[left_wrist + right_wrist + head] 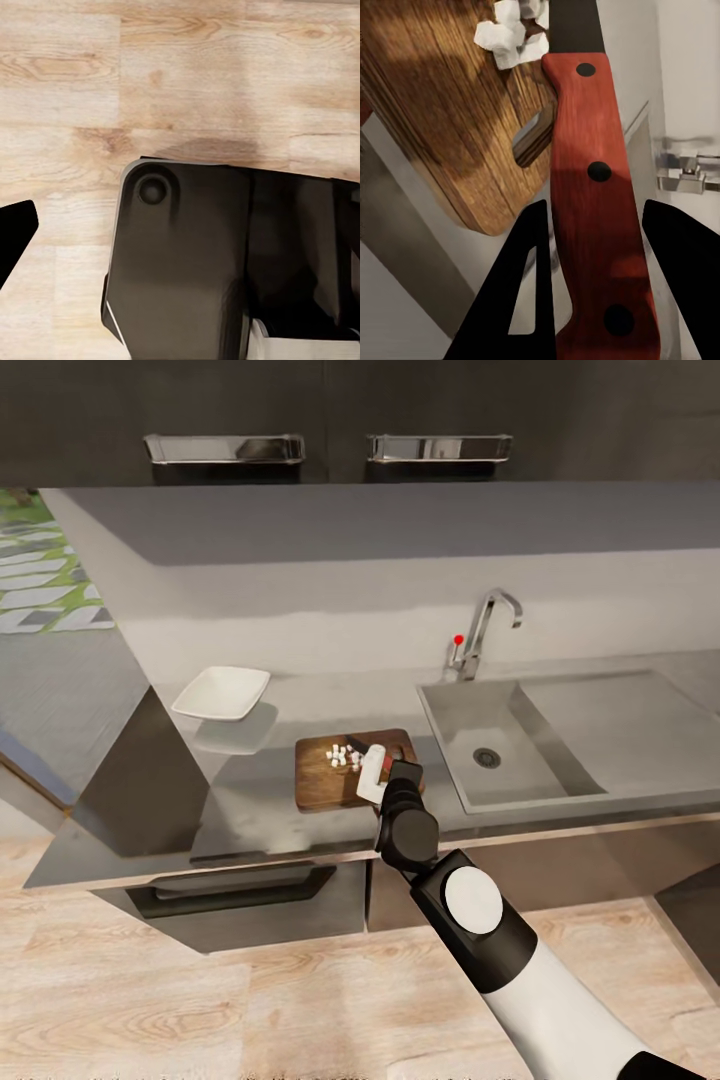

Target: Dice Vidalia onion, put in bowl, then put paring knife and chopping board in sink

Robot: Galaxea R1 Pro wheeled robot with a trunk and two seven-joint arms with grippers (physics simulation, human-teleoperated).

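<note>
Between our right gripper [592, 281] fingers sits the paring knife [589, 157], seemingly clamped at its rigid, slim handle; left gripper's state we cannot tell.

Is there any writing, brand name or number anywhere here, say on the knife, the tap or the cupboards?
None can be read.
The paring knife in the right hand: a plain red handle with three dark rivets, no brand.
The tap: a red dot only, no lettering.
The chopping board, the bowl and the cupboard handles: no marks.
Bottom edge of the head view: faint marks, too blurred to read.
</note>
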